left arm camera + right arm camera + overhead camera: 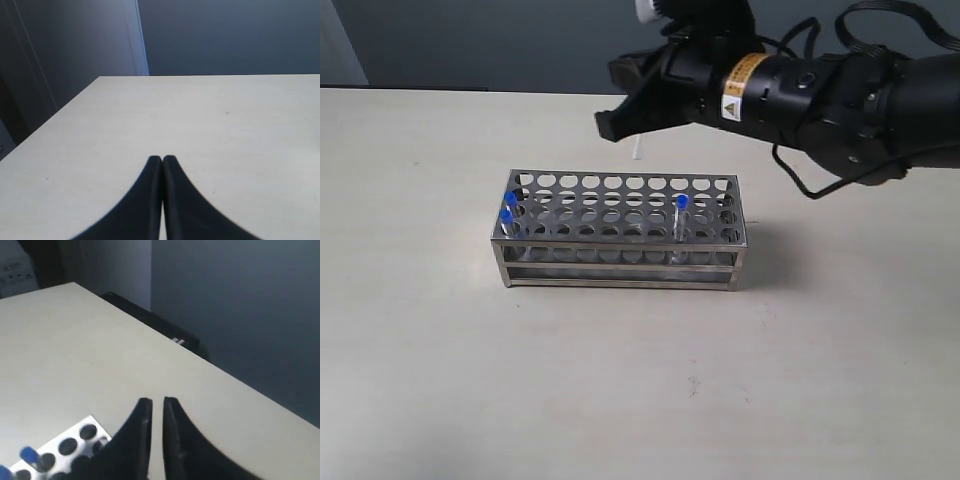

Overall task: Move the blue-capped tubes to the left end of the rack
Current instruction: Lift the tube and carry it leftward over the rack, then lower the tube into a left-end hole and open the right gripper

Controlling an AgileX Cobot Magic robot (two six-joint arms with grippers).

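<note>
The steel rack (620, 267) stands mid-table. Two blue-capped tubes (506, 217) sit in holes at its left end. A third (682, 204) stands near the right end. My right gripper (618, 112) hovers above and behind the rack. Its jaws are nearly together, and a thin pale tube tip (638, 150) pokes out beneath them, the cap hidden. In the right wrist view the gripper (154, 401) is past the rack corner (75, 439), with a blue cap (28, 455) in sight. My left gripper (162, 158) is shut on nothing, over bare table.
The pale table (640, 380) stretches wide around the rack. A dark wall and a dark ledge (150, 317) lie beyond the far edge. The right arm's cables (820, 185) hang over the right rear of the table.
</note>
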